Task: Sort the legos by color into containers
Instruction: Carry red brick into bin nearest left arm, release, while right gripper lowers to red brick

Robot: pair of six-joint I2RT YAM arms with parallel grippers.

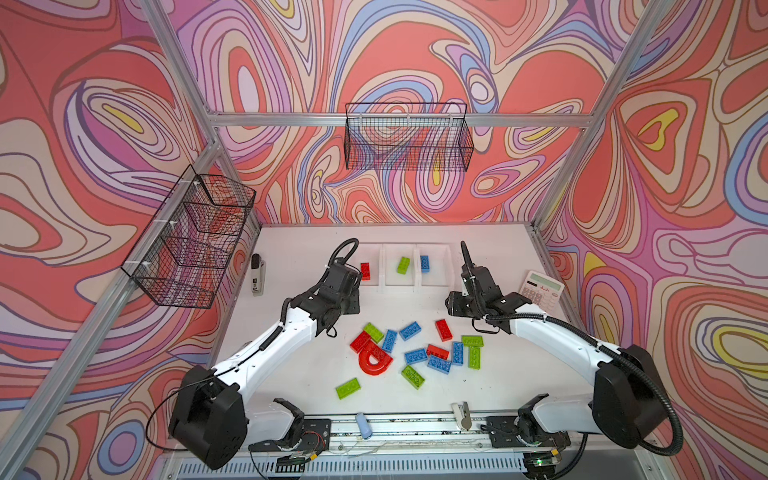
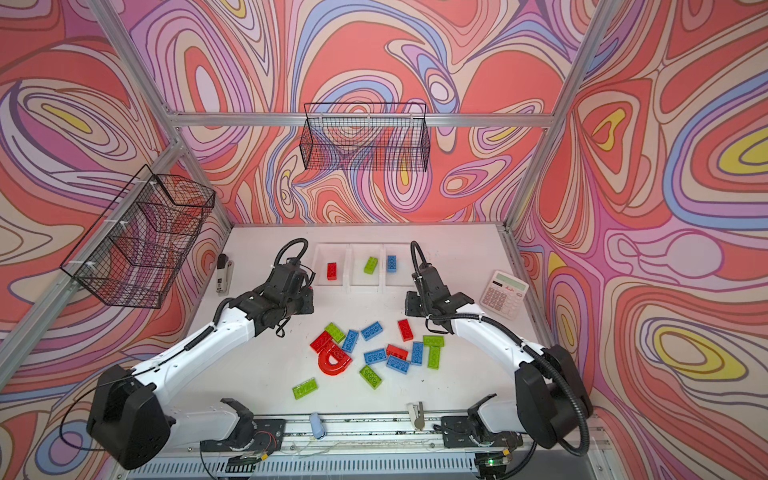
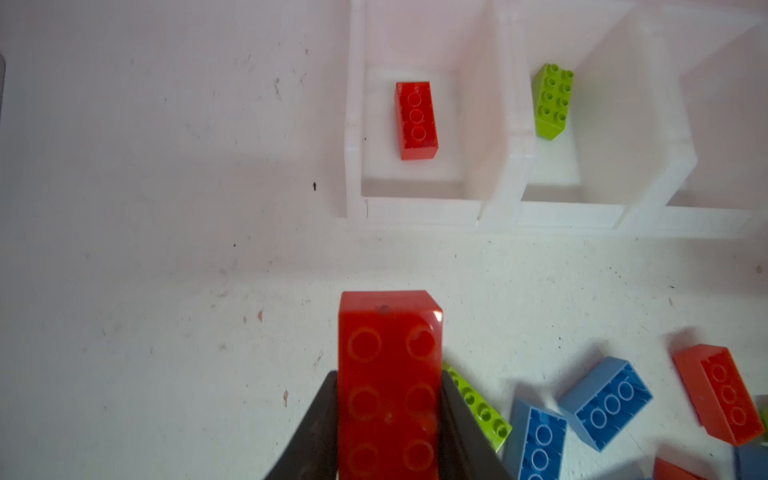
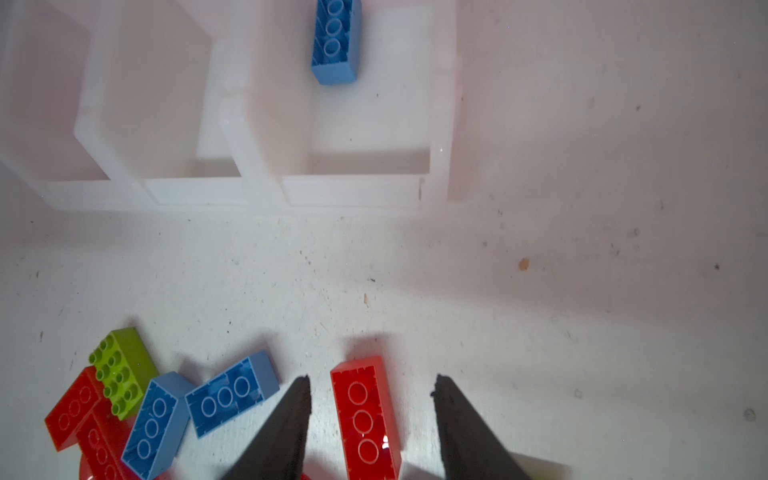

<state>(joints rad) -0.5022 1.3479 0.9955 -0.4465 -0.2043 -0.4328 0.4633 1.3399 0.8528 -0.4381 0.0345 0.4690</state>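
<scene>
In the left wrist view my left gripper (image 3: 389, 376) is shut on a red lego (image 3: 388, 374), held lifted in front of the three joined white containers (image 3: 419, 210). A red brick (image 3: 416, 120) lies in the left bin, a green one (image 3: 552, 99) in the middle bin, a blue one (image 4: 334, 41) in the right bin. My right gripper (image 4: 372, 380) stands open, its fingers raised well above the table near a loose red brick (image 4: 365, 419), without touching it. Red, green and blue legos and a red arch (image 1: 375, 361) lie scattered in both top views.
A calculator (image 1: 542, 289) lies at the right edge and a stapler (image 1: 257, 274) at the left edge. Black wire baskets hang on the back wall (image 1: 407, 141) and the left wall (image 1: 191, 237). A small pale cylinder (image 1: 364, 424) rests on the front rail.
</scene>
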